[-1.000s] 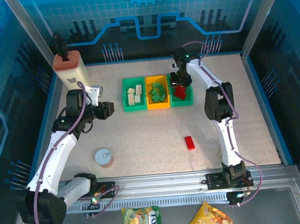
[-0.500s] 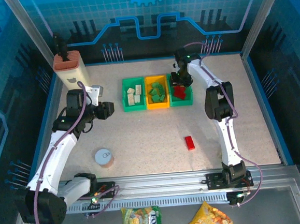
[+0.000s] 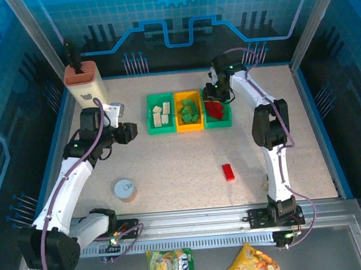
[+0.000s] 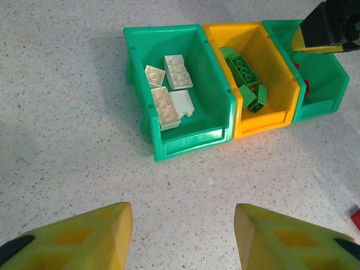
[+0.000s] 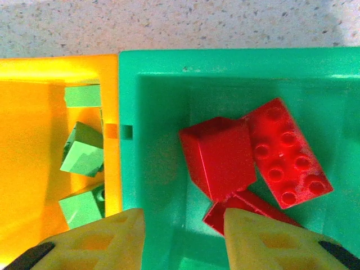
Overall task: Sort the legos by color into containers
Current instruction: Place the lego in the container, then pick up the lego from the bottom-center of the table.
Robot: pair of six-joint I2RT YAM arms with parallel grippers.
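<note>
Closest to the near edge of the table (image 3: 170, 164), right of centre: one loose red lego (image 3: 228, 172), flat on the surface, long axis running near-to-far, tipped only slightly off that line. Off to the left at about the same depth: one white-lidded can (image 3: 125, 190), not part of the job. Further out on the left: left gripper (image 4: 183, 236), jaws partly parted, nothing between them, hanging over bare table short of the trays. Beyond that, three containers touching in a row: left green tray (image 4: 191, 143) with four cream legos (image 4: 169, 107); orange-yellow tray (image 4: 261, 125) with green legos (image 4: 243, 66), at least three, overlapping, exact count unclear; right green tray (image 5: 128, 185) with three red legos (image 5: 216, 154), piled against each other. Directly above that last tray: right gripper (image 5: 183, 242), jaws likewise part-open and empty, pointing down into it. Key relation for the next pick, as a judgement: loose red lego well apart from the right gripper, almost straight back toward the near edge and a touch to its right, on the right arm's side, clearly nearer to it than to the left gripper. Probably calls for a pull-back over the tray wall, then jaws closing across the short width, fingers lined up left-right. Tally: three trays, two grippers, one can, one stray lego, red, matching the right green tray.
</note>
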